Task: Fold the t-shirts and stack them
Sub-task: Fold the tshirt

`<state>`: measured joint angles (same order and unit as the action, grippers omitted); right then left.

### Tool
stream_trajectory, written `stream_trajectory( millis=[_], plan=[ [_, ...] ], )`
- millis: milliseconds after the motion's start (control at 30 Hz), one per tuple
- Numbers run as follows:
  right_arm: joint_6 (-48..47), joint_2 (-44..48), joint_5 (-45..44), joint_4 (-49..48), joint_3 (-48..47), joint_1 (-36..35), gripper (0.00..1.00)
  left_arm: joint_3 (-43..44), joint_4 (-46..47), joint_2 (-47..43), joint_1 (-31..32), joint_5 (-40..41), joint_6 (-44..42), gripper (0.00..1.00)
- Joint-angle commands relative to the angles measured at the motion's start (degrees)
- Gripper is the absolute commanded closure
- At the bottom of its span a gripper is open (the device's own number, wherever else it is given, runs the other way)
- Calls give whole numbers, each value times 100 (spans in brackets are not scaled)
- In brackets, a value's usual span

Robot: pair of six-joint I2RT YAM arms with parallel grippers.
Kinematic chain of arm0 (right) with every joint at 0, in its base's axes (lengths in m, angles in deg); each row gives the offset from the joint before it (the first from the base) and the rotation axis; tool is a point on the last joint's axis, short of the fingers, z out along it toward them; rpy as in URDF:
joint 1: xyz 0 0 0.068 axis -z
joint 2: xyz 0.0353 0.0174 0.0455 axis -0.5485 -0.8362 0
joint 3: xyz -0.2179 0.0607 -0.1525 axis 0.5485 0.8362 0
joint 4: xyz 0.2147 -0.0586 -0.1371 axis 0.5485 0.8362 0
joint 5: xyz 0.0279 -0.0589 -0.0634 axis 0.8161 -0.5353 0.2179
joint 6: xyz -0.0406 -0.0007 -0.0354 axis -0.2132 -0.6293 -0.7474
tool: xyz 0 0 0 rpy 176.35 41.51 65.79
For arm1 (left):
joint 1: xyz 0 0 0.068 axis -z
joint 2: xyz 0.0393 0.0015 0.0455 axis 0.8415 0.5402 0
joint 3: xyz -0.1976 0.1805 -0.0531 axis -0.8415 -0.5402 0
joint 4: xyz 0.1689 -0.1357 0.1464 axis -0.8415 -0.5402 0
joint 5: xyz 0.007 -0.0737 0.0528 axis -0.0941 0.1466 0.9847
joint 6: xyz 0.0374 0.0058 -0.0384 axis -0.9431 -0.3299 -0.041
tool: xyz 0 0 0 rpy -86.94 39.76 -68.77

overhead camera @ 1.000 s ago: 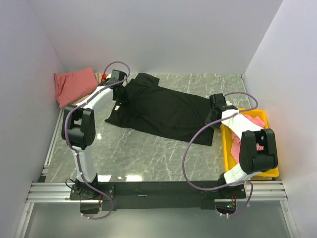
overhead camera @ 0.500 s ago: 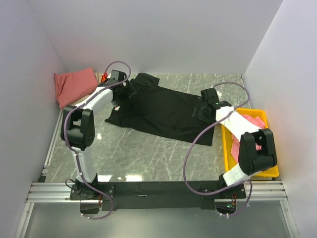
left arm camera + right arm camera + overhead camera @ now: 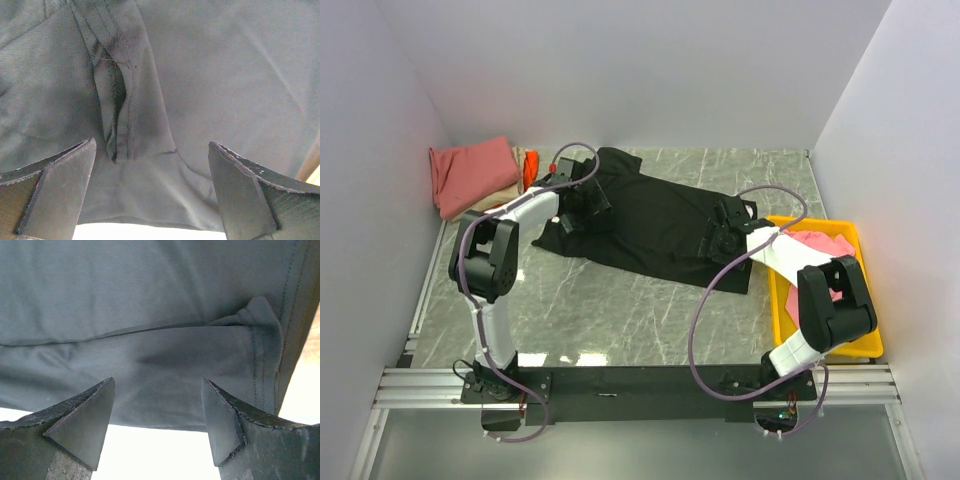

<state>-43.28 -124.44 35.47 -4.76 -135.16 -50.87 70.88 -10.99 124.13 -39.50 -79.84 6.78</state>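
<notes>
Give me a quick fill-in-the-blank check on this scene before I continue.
1. The shirt spread on the table is ____.
2. The left gripper and right gripper are both ____ above it.
3. The bin holding the pink shirt is ____.
4. The red shirt sits in the far ____ corner.
Missing words: black; open; yellow; left.

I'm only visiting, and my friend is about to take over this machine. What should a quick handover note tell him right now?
Left gripper: open, holding nothing, over the black t-shirt's left end.
Right gripper: open, holding nothing, over its right end.
Black t-shirt lies spread across the table, not stacked.
Done: dusty-red shirt folded in the far left corner, with beige and orange cloth at its edge.
Left: fold and stack the black one, then the pink shirt in the yellow bin.
</notes>
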Motion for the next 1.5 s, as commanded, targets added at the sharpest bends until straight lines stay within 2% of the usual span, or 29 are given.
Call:
stream_trajectory(
  millis=[0,100,300,433,567,733,767,967,1100,1233,1333,1467],
  plan=[
    [145,-83,-221,-187,45,99,23,303,124,225,48,-181,-55,1],
    [163,-127,-116,-301,151,178,23,339,18,278,57,-40,-38,1],
    [172,-259,-45,-398,204,240,23,355,369,410,74,-286,6,1],
    [189,-329,16,-425,186,223,23,593,947,708,74,-532,217,1],
    [119,-286,-36,-398,125,231,23,1592,502,1209,74,-551,173,1],
    [66,-251,-265,-205,124,240,23,1885,54,1105,57,56,-134,1],
    [49,-242,-265,-214,185,257,23,1798,-156,1026,48,100,-169,1],
    [58,-251,-142,-301,344,319,23,569,-44,350,-66,485,-222,1],
    [58,-163,-19,-398,458,328,23,-161,246,120,-452,470,-135,1],
    [40,-49,236,-442,643,328,23,-601,124,68,-690,390,-81,1],
    [83,127,569,-477,958,319,23,-1485,53,-397,-699,531,67,1],
    [206,540,842,-337,1398,241,23,-2692,-139,-1583,-690,846,418,1]
  ],
)
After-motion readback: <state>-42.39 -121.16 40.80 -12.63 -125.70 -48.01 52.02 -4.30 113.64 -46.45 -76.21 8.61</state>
